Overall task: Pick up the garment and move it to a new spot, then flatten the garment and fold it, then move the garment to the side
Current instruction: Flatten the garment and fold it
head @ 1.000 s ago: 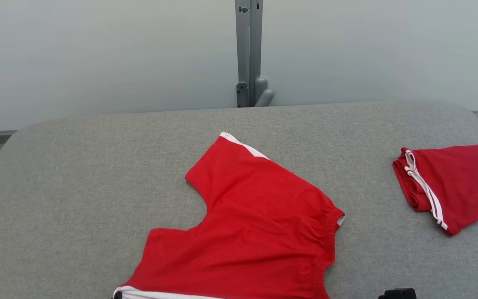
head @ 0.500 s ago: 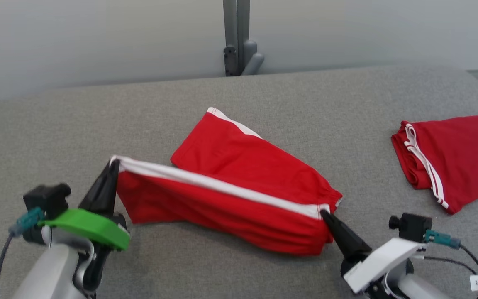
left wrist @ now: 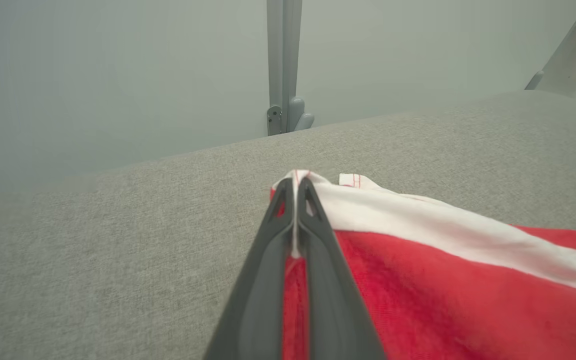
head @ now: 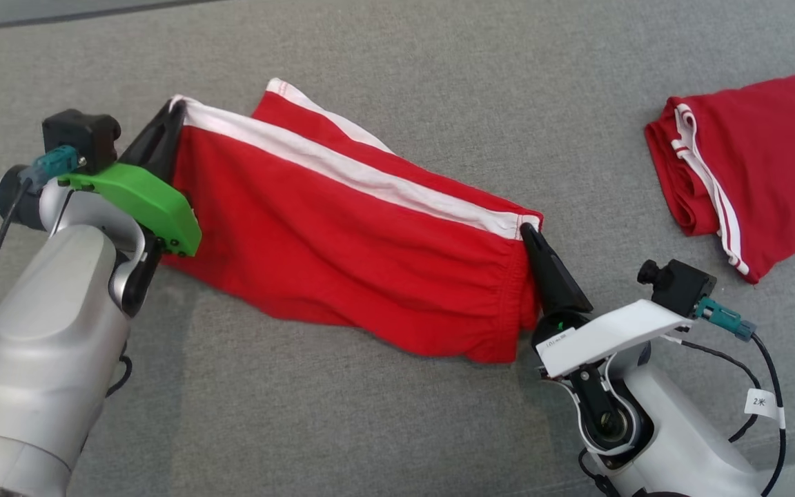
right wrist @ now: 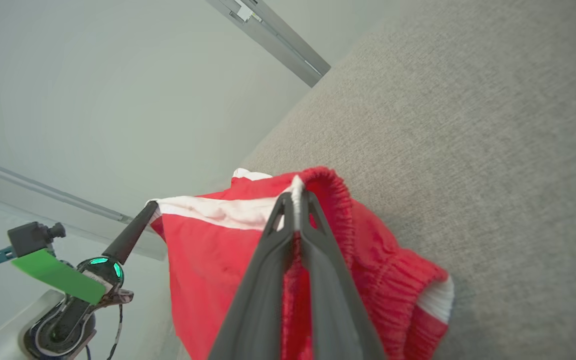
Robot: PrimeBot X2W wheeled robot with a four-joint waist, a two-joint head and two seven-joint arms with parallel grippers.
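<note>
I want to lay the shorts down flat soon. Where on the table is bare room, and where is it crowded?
Bare: the wide strip of table beyond the held shorts; the gap between them and the folded shorts; the near patch between the left gripper and right gripper. Crowded: the right edge with the folded shorts, and close around both grippers.

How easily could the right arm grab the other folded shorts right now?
Probably not yet: the right gripper is shut on the big shorts, though the way to the folded shorts looks free.
</note>
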